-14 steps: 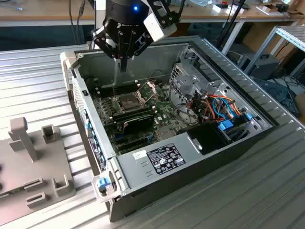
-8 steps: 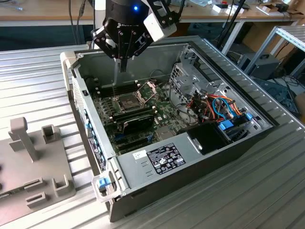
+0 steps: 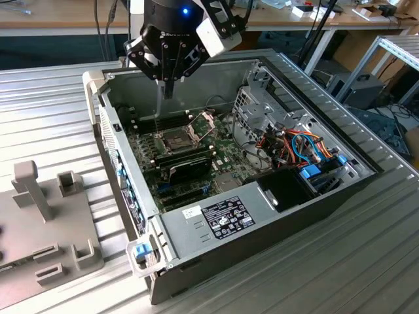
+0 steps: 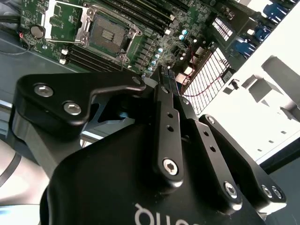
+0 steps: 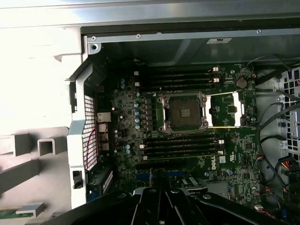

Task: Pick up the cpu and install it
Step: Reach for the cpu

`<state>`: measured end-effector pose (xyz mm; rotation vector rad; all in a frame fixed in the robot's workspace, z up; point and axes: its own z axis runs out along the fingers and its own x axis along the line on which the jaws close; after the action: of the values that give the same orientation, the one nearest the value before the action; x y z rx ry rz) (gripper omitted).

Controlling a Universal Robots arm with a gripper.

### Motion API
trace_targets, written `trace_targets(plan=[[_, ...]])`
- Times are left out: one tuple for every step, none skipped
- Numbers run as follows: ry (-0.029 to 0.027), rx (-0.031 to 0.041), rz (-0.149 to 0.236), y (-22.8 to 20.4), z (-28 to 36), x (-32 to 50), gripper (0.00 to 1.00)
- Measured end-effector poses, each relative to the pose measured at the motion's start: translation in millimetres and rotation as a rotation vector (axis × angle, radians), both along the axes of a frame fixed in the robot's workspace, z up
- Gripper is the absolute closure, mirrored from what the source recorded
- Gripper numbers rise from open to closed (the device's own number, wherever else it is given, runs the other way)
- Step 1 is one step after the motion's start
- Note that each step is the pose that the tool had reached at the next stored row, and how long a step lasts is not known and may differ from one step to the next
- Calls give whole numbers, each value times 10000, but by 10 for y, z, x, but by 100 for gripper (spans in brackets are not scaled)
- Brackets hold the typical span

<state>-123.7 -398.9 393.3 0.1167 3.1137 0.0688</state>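
Note:
My gripper (image 3: 168,88) hangs above the back left part of the open computer case (image 3: 163,226), fingers pointing down. Its black fingers (image 4: 161,101) are drawn together to a narrow tip, and I cannot make out anything between them. Below lies the green motherboard (image 5: 126,117) with the dark square socket (image 5: 183,114). The socket's contact field is bare and its hinged metal frame (image 5: 225,110) is swung open beside it. In the exterior view the socket (image 3: 177,139) sits below the gripper, toward the case's middle. The cpu is hidden from view.
Rows of memory slots (image 5: 183,145) flank the socket. A black expansion card (image 3: 186,165) lies in front of it. A drive cage with orange and blue cables (image 3: 298,147) fills the case's right side. A grey fixture with slots (image 3: 39,216) sits outside the case at the exterior view's left.

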Motion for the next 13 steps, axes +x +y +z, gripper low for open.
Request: trace_targets(plan=[[0,0,0,0,0,-4,89],[0,0,1,0,0,-8,89],[0,0,1,0,0,-13,89],[0,0,0,0,0,-19,89],[0,0,0,0,0,-23,89],[0,0,0,0,0,-27,89],[0,1,1,0,0,-30,89],[0,0,3,0,0,-31,89],[0,0,1,0,0,-34,89],[0,0,0,0,0,-35,89],[0,0,1,0,0,-35,89],[0,0,1,0,0,-35,89],[0,0,0,0,0,-38,89]])
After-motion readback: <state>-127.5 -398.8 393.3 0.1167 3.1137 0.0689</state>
